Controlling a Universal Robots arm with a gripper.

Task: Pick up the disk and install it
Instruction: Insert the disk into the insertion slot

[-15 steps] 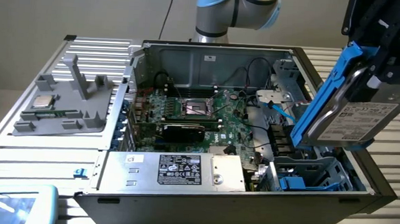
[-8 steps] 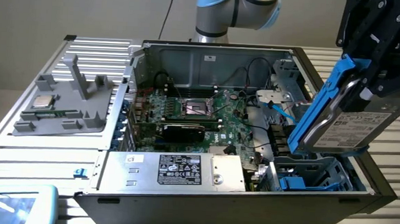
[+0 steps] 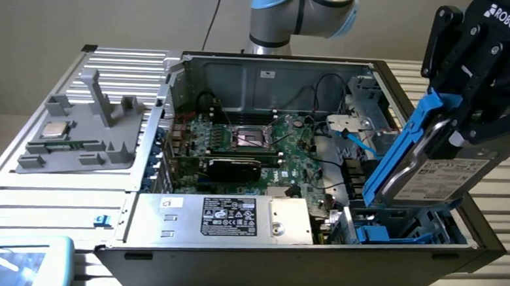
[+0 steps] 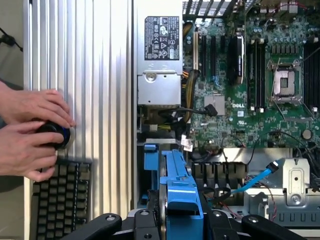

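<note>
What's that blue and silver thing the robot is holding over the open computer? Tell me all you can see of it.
That is the disk, a flat rectangular silver-grey drive, metal by the look, with a white label on its face. It is clipped into a bright blue plastic frame. It hangs steeply tilted, almost on edge, over the drive bay in a corner of the open case. The black gripper clamps its upper part. Whether its lower end touches the bay, I cannot tell.
</note>
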